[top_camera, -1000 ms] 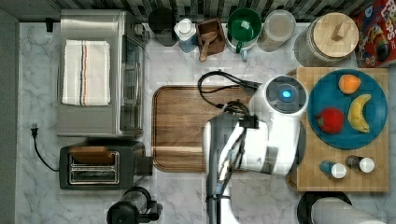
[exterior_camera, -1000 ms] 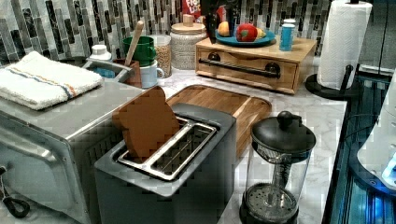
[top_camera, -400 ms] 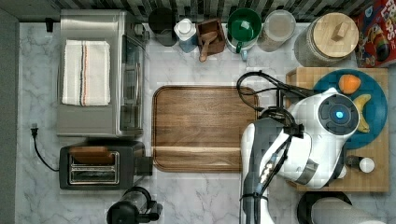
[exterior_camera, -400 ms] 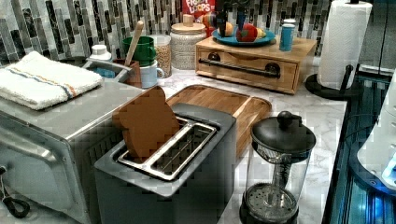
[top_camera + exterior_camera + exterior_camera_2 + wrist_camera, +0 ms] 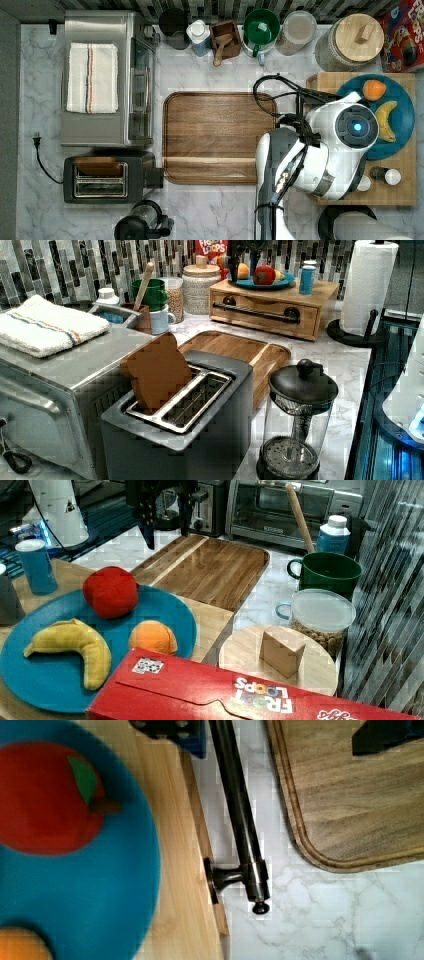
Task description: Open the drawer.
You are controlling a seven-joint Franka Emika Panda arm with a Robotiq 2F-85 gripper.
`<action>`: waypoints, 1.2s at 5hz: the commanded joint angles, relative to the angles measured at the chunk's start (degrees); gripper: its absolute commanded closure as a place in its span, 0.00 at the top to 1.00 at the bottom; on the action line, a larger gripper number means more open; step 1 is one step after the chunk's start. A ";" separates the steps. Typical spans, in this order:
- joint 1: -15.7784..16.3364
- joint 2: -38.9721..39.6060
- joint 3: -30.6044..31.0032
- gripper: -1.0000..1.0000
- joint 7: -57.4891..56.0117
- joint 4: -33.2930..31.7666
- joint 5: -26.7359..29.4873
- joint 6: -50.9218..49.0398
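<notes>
Gripper (image 5: 165,527), upper left of the right view, fingers spread and empty above the bar handle (image 5: 240,825) of the shut drawer (image 5: 265,312), upper centre of the left view: lower squarely astride the bar, close, then pull straight outward.

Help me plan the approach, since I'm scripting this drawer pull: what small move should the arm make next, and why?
Probably lower straight down so the fingers straddle the black bar handle. In the wrist view the handle runs between the two open fingers, which look to sit above it, and the drawer appears closed in the left view.
</notes>
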 commanded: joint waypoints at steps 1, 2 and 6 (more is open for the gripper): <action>0.16 3.43 1.09 1.00 -7.77 -6.64 -1.01 7.70; -0.74 4.99 1.17 1.00 -6.93 -9.58 -1.09 13.21; 0.06 9.24 0.55 1.00 -3.38 -11.68 -4.72 21.27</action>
